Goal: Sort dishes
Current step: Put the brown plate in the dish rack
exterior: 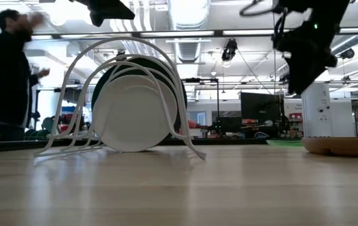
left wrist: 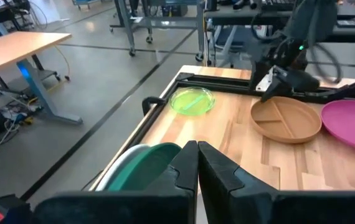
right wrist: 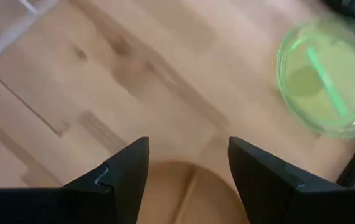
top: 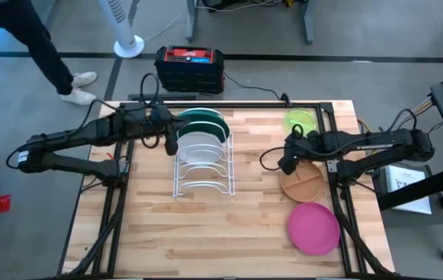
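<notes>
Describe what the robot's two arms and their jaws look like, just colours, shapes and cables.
Both arms are dark, nearly black, built of slim jointed segments. The left arm has black cables looping near its wrist and a pale band by its elbow. The right arm carries similar looping black cables. The right gripper has two flat, matte black, wedge-shaped jaws; the left gripper has the same black, angular jaws.

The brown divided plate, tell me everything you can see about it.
The brown divided plate is round, tan-brown, plastic-looking, with raised ridges splitting it into compartments, all empty. It lies flat on the wooden table on the right side, between the lime-green plate and the magenta plate, whose rim meets or slightly overlaps it. The open right gripper hangs above its edge, not touching.
</notes>
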Robot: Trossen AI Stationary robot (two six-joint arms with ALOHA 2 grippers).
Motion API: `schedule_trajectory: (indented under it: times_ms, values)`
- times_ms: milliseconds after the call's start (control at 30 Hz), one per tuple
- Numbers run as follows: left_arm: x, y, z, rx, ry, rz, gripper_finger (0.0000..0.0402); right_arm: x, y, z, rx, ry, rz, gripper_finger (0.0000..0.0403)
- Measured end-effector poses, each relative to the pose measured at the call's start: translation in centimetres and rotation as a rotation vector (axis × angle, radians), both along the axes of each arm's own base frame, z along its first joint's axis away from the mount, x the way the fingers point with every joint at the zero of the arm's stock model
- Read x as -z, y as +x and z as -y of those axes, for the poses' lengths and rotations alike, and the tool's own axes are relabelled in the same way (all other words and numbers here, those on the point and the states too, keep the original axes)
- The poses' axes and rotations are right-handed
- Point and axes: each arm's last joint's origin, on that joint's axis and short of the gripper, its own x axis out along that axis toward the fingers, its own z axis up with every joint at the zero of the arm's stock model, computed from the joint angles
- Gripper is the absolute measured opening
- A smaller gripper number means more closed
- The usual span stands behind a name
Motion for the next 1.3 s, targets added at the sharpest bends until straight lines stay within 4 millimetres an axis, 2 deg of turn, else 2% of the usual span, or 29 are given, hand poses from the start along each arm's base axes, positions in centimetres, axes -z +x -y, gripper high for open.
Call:
schedule_trajectory:
  times_ms: [333, 733, 1000, 1300]
  values:
    - [-0.4, -0.4, 0.6, 0.029, 0.004, 0.023, 0.0000, 3.5, -1.7, 1.4, 0.008, 0.147, -0.130, 0.0215]
    - [-0.5, -0.5, 1.0, 0.059, -0.004, 0.033, 0.0000, 5.7, -3.5, 3.3, 0.040, 0.217, -0.218, 0.0213]
    - [-0.5, -0.5, 1.0, 0.059, -0.006, 0.034, 0.0000, 6.1, -3.4, 3.9, 0.071, 0.235, -0.236, 0.0213]
    - [-0.5, -0.5, 1.0, 0.059, -0.006, 0.035, 0.0000, 9.2, -2.2, 4.4, 0.076, 0.301, -0.405, 0.0205]
